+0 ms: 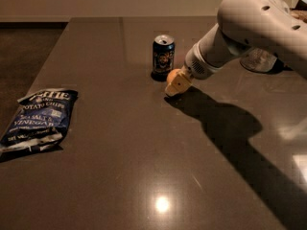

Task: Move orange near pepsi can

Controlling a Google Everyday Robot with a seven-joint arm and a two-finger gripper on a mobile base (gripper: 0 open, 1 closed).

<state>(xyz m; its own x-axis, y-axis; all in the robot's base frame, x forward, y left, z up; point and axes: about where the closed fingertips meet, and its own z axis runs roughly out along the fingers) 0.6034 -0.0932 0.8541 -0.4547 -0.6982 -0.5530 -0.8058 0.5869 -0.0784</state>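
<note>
The pepsi can stands upright on the dark table, towards the back middle. The orange is just right of the can's base, low at the table surface, and mostly hidden by my gripper. My gripper reaches in from the right on the white arm. Its tan fingers are opening around the orange, a short gap from the can.
A blue potato chip bag lies flat near the table's left edge. A clear glassy object sits at the back right behind the arm. The arm casts a dark shadow across the table's right side.
</note>
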